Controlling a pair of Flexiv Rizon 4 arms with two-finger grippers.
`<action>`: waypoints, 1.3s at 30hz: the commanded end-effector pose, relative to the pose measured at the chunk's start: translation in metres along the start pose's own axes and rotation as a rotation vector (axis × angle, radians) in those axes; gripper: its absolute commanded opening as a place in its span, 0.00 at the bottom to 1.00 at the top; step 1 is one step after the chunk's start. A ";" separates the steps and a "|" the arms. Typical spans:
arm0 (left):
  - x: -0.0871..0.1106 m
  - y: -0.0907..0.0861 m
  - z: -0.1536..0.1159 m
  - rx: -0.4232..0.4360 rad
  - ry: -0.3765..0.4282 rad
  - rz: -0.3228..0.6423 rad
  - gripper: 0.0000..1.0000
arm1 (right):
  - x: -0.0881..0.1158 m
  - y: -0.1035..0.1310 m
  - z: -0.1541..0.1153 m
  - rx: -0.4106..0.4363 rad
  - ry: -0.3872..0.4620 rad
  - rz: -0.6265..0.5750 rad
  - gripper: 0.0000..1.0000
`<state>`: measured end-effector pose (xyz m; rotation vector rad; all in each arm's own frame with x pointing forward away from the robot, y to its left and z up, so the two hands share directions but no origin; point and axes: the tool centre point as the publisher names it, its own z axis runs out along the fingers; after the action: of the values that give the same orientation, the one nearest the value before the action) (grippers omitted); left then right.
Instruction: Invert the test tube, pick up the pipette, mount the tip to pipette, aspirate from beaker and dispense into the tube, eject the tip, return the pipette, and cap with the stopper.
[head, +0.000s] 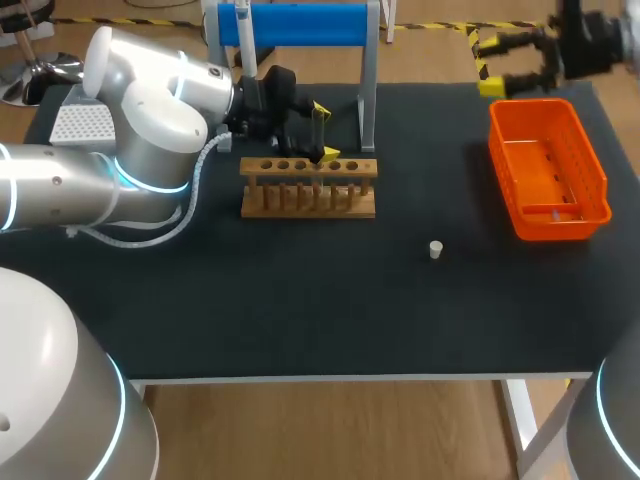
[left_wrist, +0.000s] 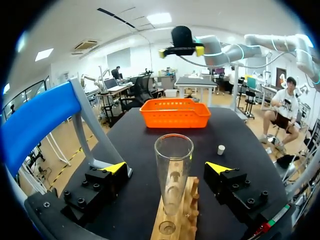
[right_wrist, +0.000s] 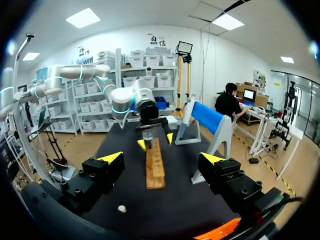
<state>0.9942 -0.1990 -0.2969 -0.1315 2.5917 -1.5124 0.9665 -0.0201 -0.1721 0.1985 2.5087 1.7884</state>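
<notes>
Inverting step, seemingly closing out: clear glass test tube (left_wrist: 173, 170) mouth-up in light wooden rack (head: 308, 190), near black table's (head: 300, 320) far edge.
Left gripper (left_wrist: 167, 167) wide around it, not touching; right gripper (right_wrist: 161, 158) wide too. Next: backing off without tipping it.

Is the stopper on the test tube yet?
No: the test tube stands open-mouthed in the rack, while the stopper lies on the table to the right of it.

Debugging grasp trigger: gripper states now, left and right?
Left gripper: open, either side of the tube, not touching it.
Right gripper: open, empty.
</notes>
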 end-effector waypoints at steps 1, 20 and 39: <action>0.001 0.001 0.000 0.004 -0.002 0.002 1.00 | 0.072 -0.018 -0.021 -0.019 -0.072 0.015 1.00; 0.001 0.001 0.000 0.004 -0.002 0.002 1.00 | 0.120 -0.044 -0.016 -0.011 -0.041 0.086 1.00; 0.001 0.001 0.000 0.004 -0.002 0.002 1.00 | 0.131 -0.051 -0.015 0.006 -0.046 0.086 1.00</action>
<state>0.9942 -0.1989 -0.2969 -0.1317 2.5916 -1.5123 0.8403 -0.0322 -0.2093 0.3374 2.5186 1.7980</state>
